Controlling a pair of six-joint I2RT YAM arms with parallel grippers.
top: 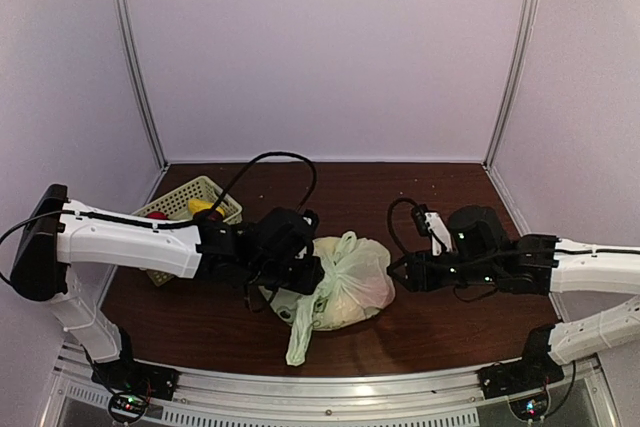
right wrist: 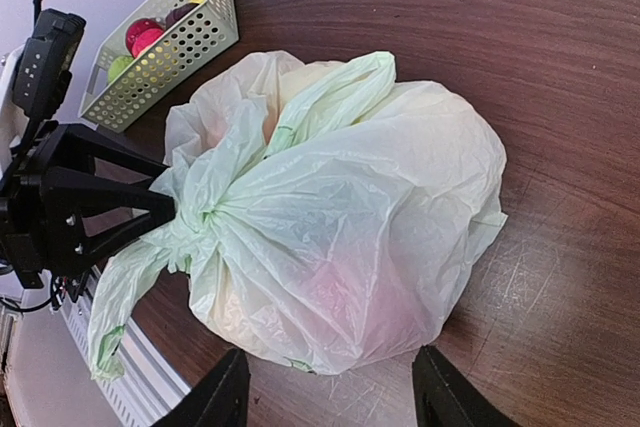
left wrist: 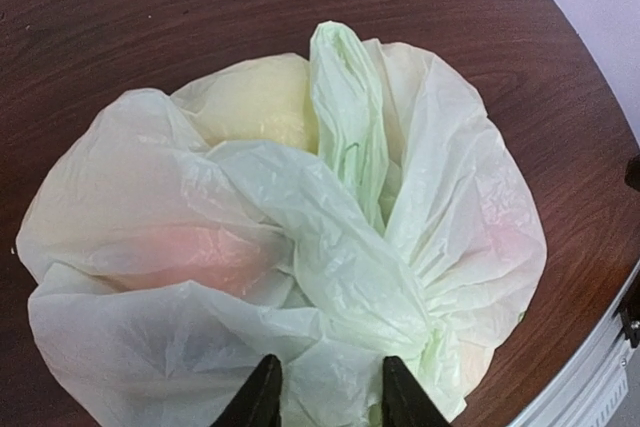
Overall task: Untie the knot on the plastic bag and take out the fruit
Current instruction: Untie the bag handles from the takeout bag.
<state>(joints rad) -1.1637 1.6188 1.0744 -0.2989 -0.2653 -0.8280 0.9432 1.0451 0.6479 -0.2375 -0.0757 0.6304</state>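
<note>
The plastic bag (top: 350,282) lies tied shut on the table between my two grippers, pale greenish and crinkly. Its knot (right wrist: 198,217) faces the left arm, and one loose handle (top: 300,335) trails toward the front rail. The fruit shows only as yellow (left wrist: 250,102) and pink (left wrist: 190,252) shapes through the plastic. My left gripper (left wrist: 330,402) is open, its tips against the bag's plastic next to the knot (left wrist: 432,332). My right gripper (right wrist: 330,397) is open and empty just short of the bag's opposite side (right wrist: 350,277).
A pale green slotted basket (top: 190,207) stands at the back left holding red, yellow and green pieces; it also shows in the right wrist view (right wrist: 160,47). A metal rail (top: 320,387) runs along the table's front edge. Walls close in the back and sides.
</note>
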